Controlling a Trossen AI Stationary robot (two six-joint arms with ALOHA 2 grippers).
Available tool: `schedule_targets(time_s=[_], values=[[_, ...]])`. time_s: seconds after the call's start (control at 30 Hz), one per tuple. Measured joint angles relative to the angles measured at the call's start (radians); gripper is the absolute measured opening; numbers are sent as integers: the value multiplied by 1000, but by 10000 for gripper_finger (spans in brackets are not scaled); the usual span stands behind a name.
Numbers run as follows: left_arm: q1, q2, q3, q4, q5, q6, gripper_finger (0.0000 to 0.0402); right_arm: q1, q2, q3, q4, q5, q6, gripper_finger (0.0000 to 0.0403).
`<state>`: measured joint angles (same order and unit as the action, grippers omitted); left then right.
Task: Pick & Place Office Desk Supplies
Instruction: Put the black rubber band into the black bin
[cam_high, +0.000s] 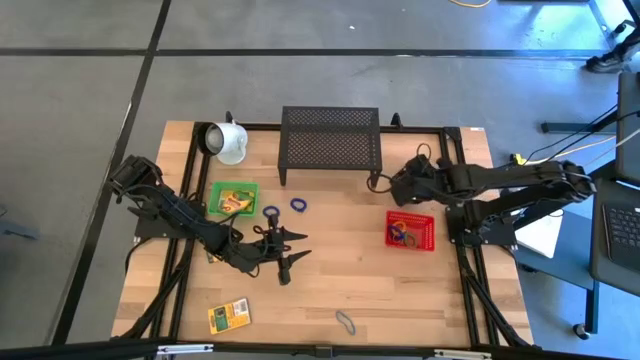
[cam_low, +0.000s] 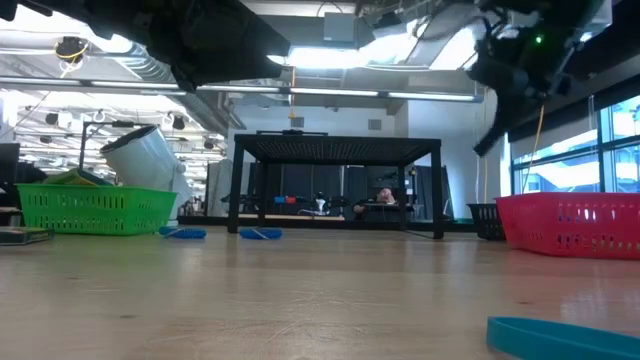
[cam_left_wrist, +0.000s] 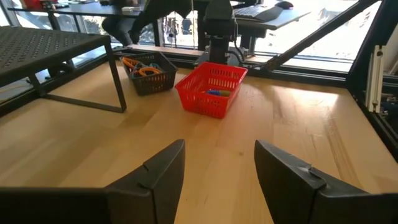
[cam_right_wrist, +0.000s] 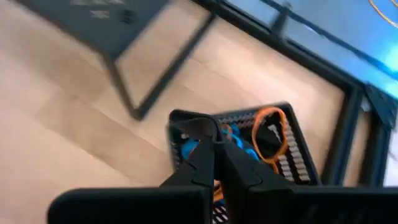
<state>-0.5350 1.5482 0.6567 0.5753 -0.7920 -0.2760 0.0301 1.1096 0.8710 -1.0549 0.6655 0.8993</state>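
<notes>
We judge that the step in hand is to pick one of the blue rubber-band loops (cam_high: 297, 204) that lie in the middle of the worktop (cam_high: 360, 290), in front of the black mesh rack (cam_high: 330, 140). To do it well, the left claw (cam_high: 285, 255) should come down straight over a loop, with one finger inside it and one outside, and press low to the wood before it squeezes. This claw hovers near the centre of the worktop; its fingers (cam_left_wrist: 155, 180) are part open and hold nothing.

The right claw (cam_right_wrist: 214, 152) is over the small black basket (cam_right_wrist: 273, 140) near the far right corner. Its fingers are pressed together; we think they pinch nothing, but the view is blurred. A grey loop (cam_high: 345, 321) and a crayon box (cam_high: 229, 316) lie near the front edge.
</notes>
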Motion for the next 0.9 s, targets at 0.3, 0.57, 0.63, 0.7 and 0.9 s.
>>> schedule_targets(time_s=[0.3, 0.57, 0.63, 0.7, 0.9], values=[[-1, 0, 0, -4, 1, -3, 191, -60, 35, -124, 19, -57, 92, 11], [0, 0, 0, -4, 1, -1, 191, -88, 46, -198, 97, -106, 92, 13], [0, 0, 0, -4, 1, -1, 191, -93, 46, -198, 102, -106, 99, 23], [0, 0, 0, -4, 1, 0, 191, -99, 46, -198, 102, -106, 113, 41], [0, 0, 0, -4, 1, 0, 191, -118, 46, -198, 102, -106, 114, 113]])
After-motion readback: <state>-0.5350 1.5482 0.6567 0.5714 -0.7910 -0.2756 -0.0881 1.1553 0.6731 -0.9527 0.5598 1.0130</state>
